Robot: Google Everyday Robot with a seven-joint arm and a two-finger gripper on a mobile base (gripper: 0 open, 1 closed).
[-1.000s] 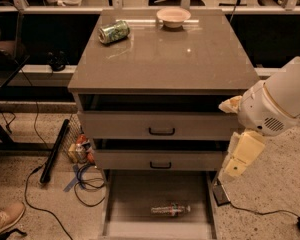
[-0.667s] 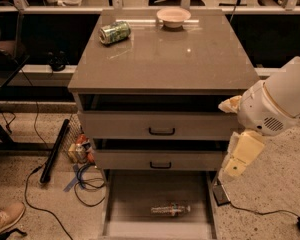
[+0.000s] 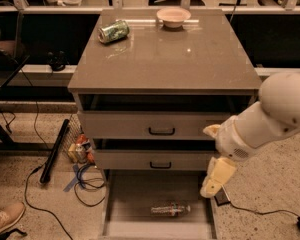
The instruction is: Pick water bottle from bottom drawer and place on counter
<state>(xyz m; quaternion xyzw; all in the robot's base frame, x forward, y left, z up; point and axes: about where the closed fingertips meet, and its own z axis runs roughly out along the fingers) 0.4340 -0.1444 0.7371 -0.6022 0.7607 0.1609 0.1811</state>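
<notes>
The water bottle (image 3: 170, 210) lies on its side on the floor of the open bottom drawer (image 3: 135, 196), near the drawer's front. The counter (image 3: 165, 54) is the glossy grey-brown top of the cabinet. My gripper (image 3: 216, 176) hangs on the white arm at the right of the cabinet, in front of the middle drawer's right end, above and to the right of the bottle. It holds nothing that I can see.
A green-and-silver can (image 3: 113, 31) lies at the counter's back left and a pink bowl (image 3: 173, 16) stands at the back middle. Cables, a black bar (image 3: 54, 151) and small items lie on the floor to the left. A shoe (image 3: 5, 219) is at the bottom left.
</notes>
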